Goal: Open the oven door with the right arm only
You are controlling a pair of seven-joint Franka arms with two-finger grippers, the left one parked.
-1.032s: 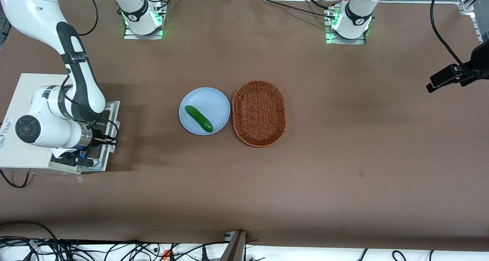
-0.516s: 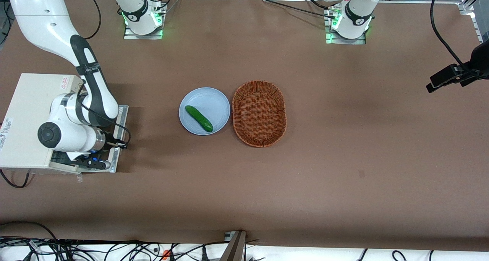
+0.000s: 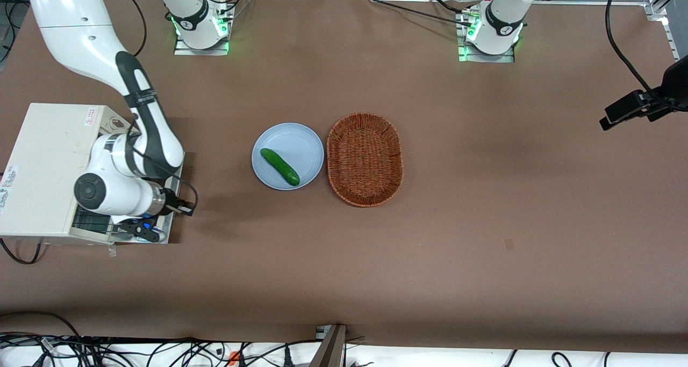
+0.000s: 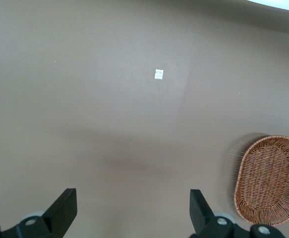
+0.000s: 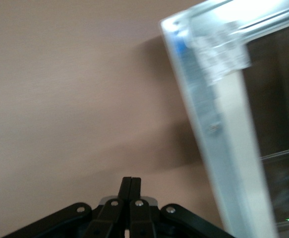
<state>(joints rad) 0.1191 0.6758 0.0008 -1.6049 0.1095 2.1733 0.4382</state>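
The white toaster oven (image 3: 48, 163) stands at the working arm's end of the table. Its oven door (image 3: 165, 234) hangs open toward the table's middle, mostly hidden under the right arm (image 3: 129, 157). My gripper (image 3: 144, 230) is low over the door's outer edge, at the corner nearer the front camera. In the right wrist view the gripper (image 5: 131, 181) has its two black fingers pressed together with nothing between them. The door's light-grey frame (image 5: 233, 163) and dark glass run beside it over the brown table. The handle is not visible.
A pale blue plate (image 3: 301, 141) holding a green cucumber (image 3: 279, 166) sits mid-table, beside an oval wicker basket (image 3: 364, 159), which also shows in the left wrist view (image 4: 270, 178). Brown table surface lies between the door and the plate.
The right arm and gripper have moved toward the table's middle. The door's outer edge has swung further out from the oven with them.
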